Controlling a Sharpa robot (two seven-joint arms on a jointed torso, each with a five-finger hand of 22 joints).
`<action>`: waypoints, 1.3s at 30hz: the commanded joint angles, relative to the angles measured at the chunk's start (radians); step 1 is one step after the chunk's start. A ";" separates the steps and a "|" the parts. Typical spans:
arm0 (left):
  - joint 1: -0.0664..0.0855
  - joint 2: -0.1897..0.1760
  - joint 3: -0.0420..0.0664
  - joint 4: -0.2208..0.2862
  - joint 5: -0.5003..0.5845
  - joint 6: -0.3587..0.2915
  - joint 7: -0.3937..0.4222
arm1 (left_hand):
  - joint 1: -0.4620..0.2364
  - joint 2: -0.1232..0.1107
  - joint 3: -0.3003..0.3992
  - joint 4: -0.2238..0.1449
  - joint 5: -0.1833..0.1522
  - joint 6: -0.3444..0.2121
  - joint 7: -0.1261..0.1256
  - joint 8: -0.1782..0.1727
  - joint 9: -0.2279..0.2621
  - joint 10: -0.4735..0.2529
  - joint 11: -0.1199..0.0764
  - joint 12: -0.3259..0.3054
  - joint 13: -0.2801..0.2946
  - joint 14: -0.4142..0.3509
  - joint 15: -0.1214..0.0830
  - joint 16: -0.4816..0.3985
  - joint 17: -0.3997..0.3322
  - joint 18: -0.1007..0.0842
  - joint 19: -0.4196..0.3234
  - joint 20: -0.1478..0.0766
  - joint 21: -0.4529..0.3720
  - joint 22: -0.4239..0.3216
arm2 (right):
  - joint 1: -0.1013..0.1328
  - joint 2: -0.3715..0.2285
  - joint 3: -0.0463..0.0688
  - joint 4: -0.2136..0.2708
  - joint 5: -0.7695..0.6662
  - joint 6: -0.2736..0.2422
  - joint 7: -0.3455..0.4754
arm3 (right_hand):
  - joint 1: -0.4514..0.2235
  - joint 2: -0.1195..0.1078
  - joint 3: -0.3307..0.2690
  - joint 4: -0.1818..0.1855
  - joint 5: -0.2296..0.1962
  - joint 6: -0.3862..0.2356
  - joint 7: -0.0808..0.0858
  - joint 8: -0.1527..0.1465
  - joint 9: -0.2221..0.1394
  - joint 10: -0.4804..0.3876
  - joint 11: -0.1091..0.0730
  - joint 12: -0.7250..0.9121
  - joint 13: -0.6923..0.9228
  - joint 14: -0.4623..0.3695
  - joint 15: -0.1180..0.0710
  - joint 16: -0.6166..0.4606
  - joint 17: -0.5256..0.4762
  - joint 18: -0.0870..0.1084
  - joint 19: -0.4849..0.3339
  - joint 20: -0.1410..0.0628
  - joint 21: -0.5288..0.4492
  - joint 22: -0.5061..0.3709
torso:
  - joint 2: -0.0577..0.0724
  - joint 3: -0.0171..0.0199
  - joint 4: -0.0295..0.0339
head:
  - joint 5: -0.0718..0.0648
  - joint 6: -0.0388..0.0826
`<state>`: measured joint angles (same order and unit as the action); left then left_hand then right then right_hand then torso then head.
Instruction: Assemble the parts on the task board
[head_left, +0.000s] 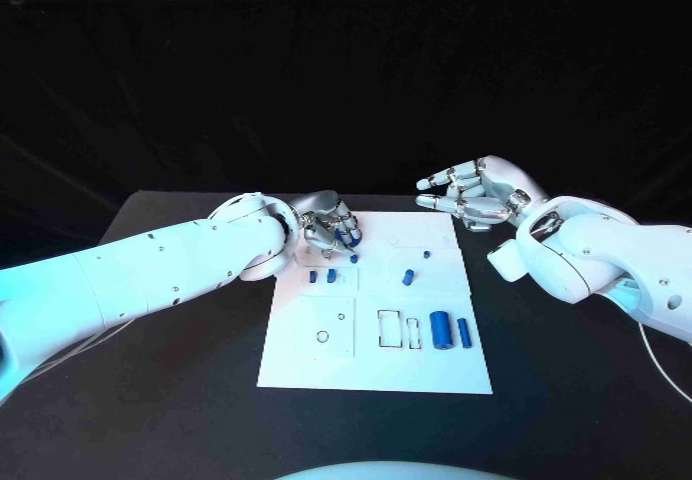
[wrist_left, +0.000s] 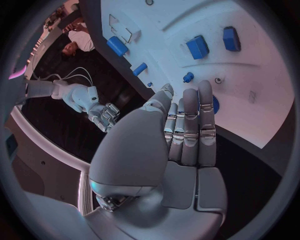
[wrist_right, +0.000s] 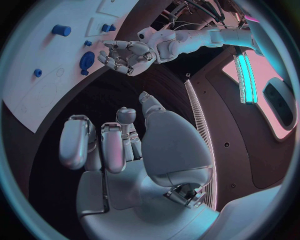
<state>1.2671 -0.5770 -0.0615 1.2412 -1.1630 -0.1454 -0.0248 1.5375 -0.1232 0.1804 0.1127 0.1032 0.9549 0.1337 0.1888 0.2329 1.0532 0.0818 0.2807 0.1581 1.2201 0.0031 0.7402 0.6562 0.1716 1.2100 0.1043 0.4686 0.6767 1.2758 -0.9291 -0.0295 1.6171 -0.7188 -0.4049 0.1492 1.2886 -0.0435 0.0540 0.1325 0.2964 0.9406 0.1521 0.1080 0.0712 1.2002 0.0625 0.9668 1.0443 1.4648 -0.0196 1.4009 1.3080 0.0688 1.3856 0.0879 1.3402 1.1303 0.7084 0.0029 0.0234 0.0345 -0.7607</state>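
Observation:
The white task board (head_left: 375, 345) lies in the middle of the table. My left hand (head_left: 329, 228) stands over its far left corner, fingers straight and together (wrist_left: 187, 125), against a round blue part (wrist_right: 87, 61) that shows between them; whether it is gripped is hidden. Near that hand lie two small blue blocks (head_left: 322, 276), a tiny peg (head_left: 353, 258) and an oblong part (head_left: 410, 276). A thick blue cylinder (head_left: 440, 329) and a thin one (head_left: 464, 332) lie at the board's near right. My right hand (head_left: 476, 195) hangs off the far right corner, fingers half curled and apart, holding nothing.
Empty rectangular cut-outs (head_left: 389, 328) sit beside the cylinders, and a small round hole (head_left: 325, 335) lies in the board's near left part. Black table (head_left: 173, 400) surrounds the board on all sides. My right forearm (head_left: 606, 260) lies along the board's right side.

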 joint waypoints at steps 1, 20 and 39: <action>-0.001 0.018 -0.003 -0.013 -0.196 -0.020 0.036 | -0.016 -0.011 0.014 0.005 -0.002 0.025 -0.001 -0.009 -0.016 0.025 -0.003 -0.015 -0.019 0.078 -0.005 0.124 0.105 0.012 0.047 -0.005 0.028 0.015 | -0.001 0.003 0.000 0.000 -0.003 0.011 0.006 | -0.005 0.006 -0.007 -0.001 0.007 -0.006 0.000 0.005 0.000 -0.007 0.002 0.000 -0.001 0.049 0.005 -0.005 0.025 0.019 -0.004 0.000 -0.006 0.000 | 0.000 0.0007 0.0005 | -0.002 0.001; -0.005 0.091 -0.009 -0.081 -0.346 0.060 -0.035 | -0.057 -0.039 0.094 0.007 -0.004 0.116 -0.015 -0.056 -0.064 0.102 -0.018 -0.080 -0.077 0.245 -0.019 0.561 0.524 -0.063 0.224 -0.021 0.534 0.437 | -0.001 0.008 0.000 -0.001 -0.003 0.013 0.008 | -0.005 0.006 -0.007 -0.001 0.007 -0.006 0.000 0.005 0.000 -0.007 0.002 0.000 -0.001 0.049 0.005 -0.005 0.025 0.019 -0.004 0.000 -0.006 0.000 | 0.000 0.0012 0.0003 | -0.007 -0.001; -0.015 0.117 -0.010 -0.108 -0.368 0.111 -0.055 | -0.071 -0.044 0.123 -0.001 -0.006 0.135 -0.016 -0.069 -0.074 0.127 -0.023 -0.092 -0.081 0.272 -0.024 0.611 0.569 -0.092 0.268 -0.026 0.715 0.588 | -0.001 0.011 0.000 -0.001 -0.003 0.014 0.009 | -0.003 0.009 -0.007 -0.001 0.008 -0.006 0.001 0.005 0.000 -0.007 0.002 0.001 -0.001 0.049 0.005 -0.005 0.024 0.019 -0.004 0.000 -0.006 0.000 | -0.001 0.0008 0.0016 | -0.010 -0.008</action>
<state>1.2522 -0.4641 -0.0718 1.1343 -1.5171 -0.0588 -0.0724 1.4744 -0.1700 0.2997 0.1117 0.1035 1.0830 0.1159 0.1234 0.1608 1.1741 0.0571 0.1934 0.0781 1.4586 -0.0193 1.3452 1.2241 0.0899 1.4582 0.0789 1.1802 1.2635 1.2757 -0.9192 -0.0299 1.6152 -0.7187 -0.4044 0.1496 1.2886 -0.0435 0.0540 0.1324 0.3003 0.9407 0.1521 0.1080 0.0712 1.2006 0.0629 0.9668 1.0443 1.4649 -0.0196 1.4009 1.3075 0.0688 1.3857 0.0879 1.3402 1.1304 0.7075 0.0037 0.0250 0.0244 -0.7686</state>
